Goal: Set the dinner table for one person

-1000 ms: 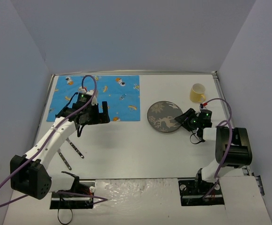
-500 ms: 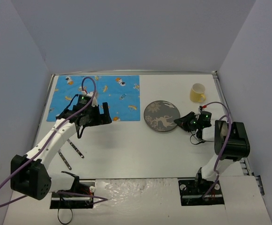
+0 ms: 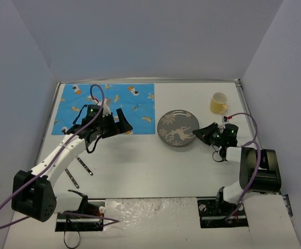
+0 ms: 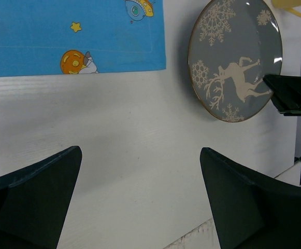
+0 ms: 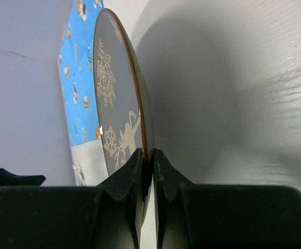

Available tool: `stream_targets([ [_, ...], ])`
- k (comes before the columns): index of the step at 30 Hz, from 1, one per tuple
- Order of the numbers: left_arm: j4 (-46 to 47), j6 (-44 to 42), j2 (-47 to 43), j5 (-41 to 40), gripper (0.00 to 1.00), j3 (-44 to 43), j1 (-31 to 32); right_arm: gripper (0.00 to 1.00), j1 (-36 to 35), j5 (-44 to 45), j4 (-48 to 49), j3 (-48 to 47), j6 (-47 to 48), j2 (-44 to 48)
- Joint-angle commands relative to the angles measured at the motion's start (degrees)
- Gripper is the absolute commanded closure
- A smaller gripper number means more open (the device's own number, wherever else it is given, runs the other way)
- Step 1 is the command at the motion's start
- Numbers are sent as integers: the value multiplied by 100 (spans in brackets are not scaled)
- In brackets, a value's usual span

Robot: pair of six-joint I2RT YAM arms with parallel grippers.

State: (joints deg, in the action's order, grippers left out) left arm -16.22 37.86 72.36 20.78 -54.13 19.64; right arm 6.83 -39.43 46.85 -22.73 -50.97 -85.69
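A grey plate (image 3: 177, 128) with a white reindeer and snowflakes hangs just above the white dinner table (image 3: 140, 161), right of centre. My right gripper (image 3: 198, 134) is shut on its right rim; the right wrist view shows the rim (image 5: 146, 150) pinched between the fingers. The plate also shows in the left wrist view (image 4: 233, 57). My left gripper (image 3: 124, 123) is open and empty, over the lower right part of the blue cartoon-print mat (image 3: 106, 106). In the left wrist view its fingers (image 4: 238, 202) frame bare table below the mat's edge (image 4: 72, 36).
A yellow mug (image 3: 219, 102) stands at the back right of the table. Two pieces of cutlery (image 3: 77, 170) lie near the front left, beside the left arm. Grey walls close in the table on three sides.
My right gripper has carried the plate a little to the left and back. My left gripper has shifted right along the mat's lower edge.
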Motion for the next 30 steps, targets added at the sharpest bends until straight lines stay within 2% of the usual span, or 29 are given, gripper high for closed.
stream_targets([
  [1,943,432,19,270,5,62,125,100,36,-746,1973,25,-1076,316],
  [5,1365,715,207,286,4,122,233,100,-50,-850,2443,-11,-1521,412],
  [13,2494,1291,854,245,5,-288,747,100,-300,-645,2139,-278,-1721,957],
  [18,2780,1443,1312,84,6,-693,1023,100,-480,-514,2092,-425,-1820,1063],
  [30,3274,1731,1790,-5,27,-1073,1253,100,-648,-441,2171,-478,-2005,1082],
])
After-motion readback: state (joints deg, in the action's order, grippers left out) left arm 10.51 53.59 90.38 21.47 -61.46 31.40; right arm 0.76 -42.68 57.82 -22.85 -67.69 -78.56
